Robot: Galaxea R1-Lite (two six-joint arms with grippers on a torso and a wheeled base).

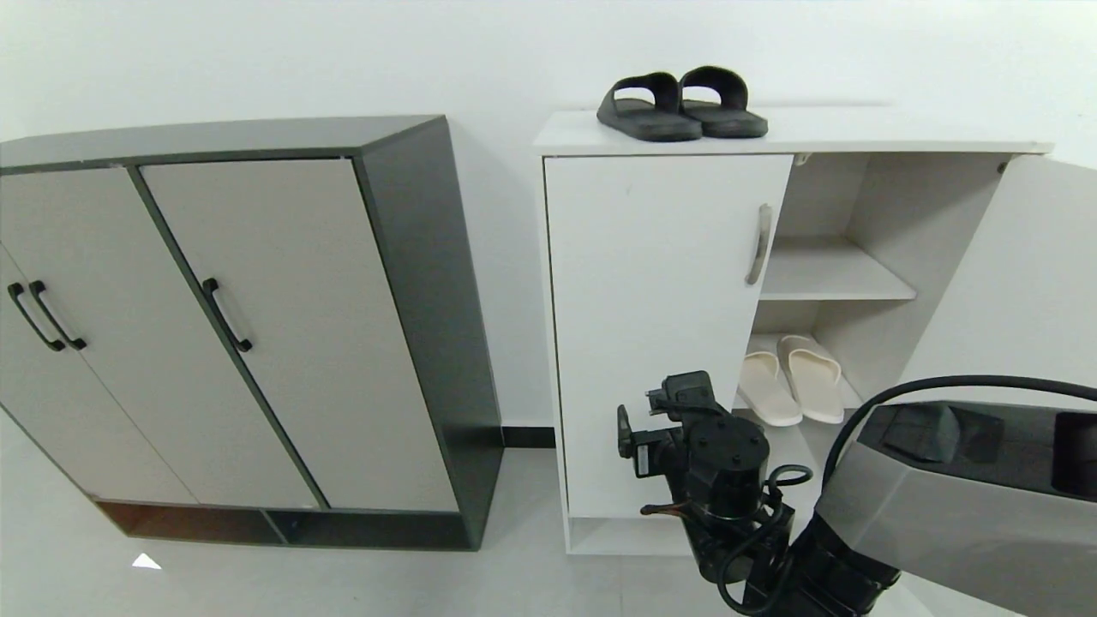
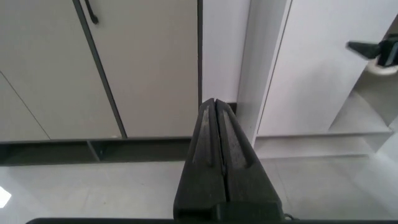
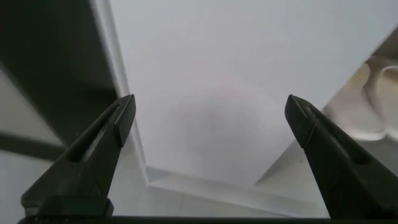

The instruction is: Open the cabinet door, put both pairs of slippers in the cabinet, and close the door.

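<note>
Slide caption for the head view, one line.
White cabinet with right door open: white slippers on a lower shelf, black slippers on top, right pincer open before the shut left door.

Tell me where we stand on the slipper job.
Done: the right door stands open and the white slippers lie inside. In hand: nothing; the right gripper is open and empty, the left gripper shut. Left: the black slippers on the cabinet top, then closing the door.
</note>
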